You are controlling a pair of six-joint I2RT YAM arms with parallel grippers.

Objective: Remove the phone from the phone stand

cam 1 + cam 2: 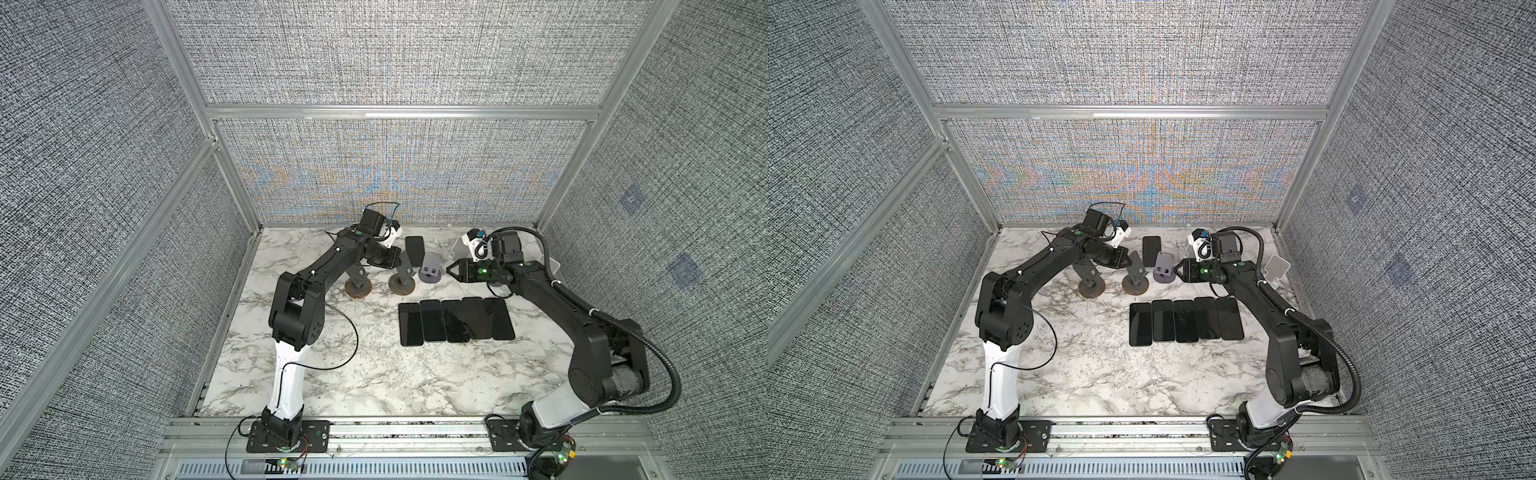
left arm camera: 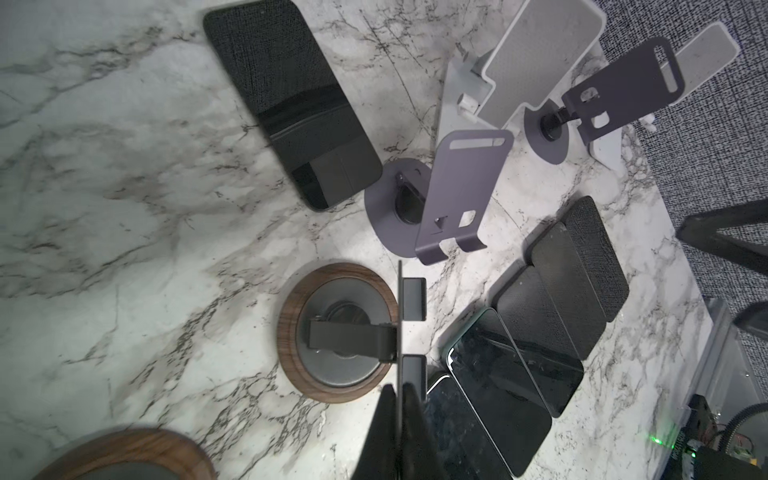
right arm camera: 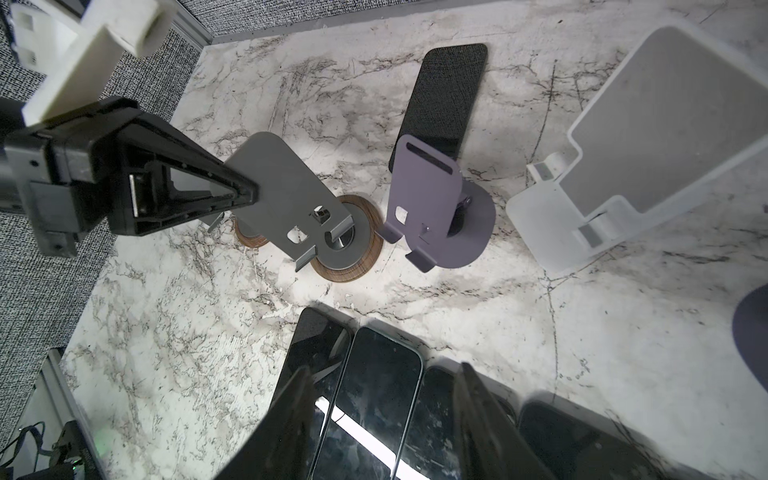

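Black phone (image 1: 414,248) lies flat at the back of the white marble-look tabletop (image 1: 332,374), just behind the purple stand (image 1: 431,273). Left gripper (image 3: 246,193) is pinched tight on the top of the grey phone stand (image 3: 282,178) with the wood-ringed base; right gripper (image 3: 384,386) hangs jaws apart near a row of five phones (image 1: 455,320). Grey woven wall panels (image 1: 374,54) in an aluminium frame (image 1: 399,111) all round

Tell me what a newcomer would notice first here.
Five dark phones lie flat, side by side, on the marble table, right of centre. Beyond them the left hand is shut on the plate of a grey stand. A sixth phone lies alone further back.
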